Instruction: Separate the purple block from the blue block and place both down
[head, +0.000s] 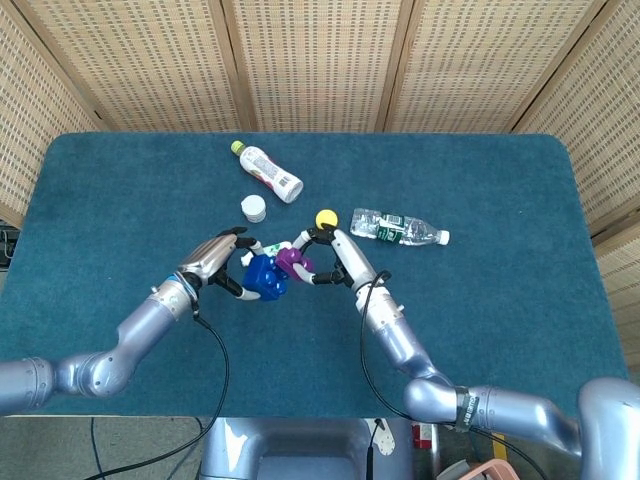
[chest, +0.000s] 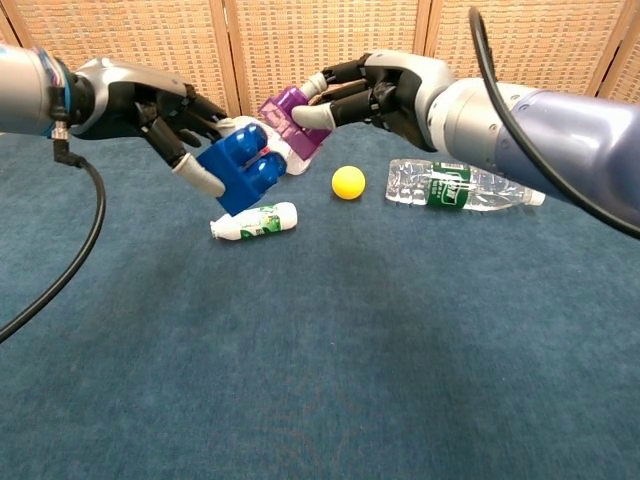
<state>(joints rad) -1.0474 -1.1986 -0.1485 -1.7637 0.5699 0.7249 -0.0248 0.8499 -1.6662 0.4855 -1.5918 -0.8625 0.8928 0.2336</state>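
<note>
Both blocks are up in the air, between the two arms and above the worktop (head: 120, 190). The left robot hand (chest: 165, 105) is wrapped around the blue block (chest: 237, 172), fingers over its top and thumb beneath, so the block has nowhere to slip while it is pulled on. The right robot hand (chest: 375, 88) is clamped on the purple block (chest: 290, 121), pinching it from the far side with the fingertips. Each hand takes one block, which is exactly what a pull-apart needs: two opposed grips working along the joint.

In the chest view the purple block sits tilted up and away from the blue one, and the two look apart or only just touching at one corner; I cannot tell for sure. My guess is the separation is about done and setting down is next.

Below the hands lies a small white bottle (chest: 255, 220); a yellow ball (chest: 348, 182) and a clear bottle (chest: 460, 187) rest just beyond the right robot hand. Those crowd the landing spots, so each block probably wants lowering out to its own side.
</note>
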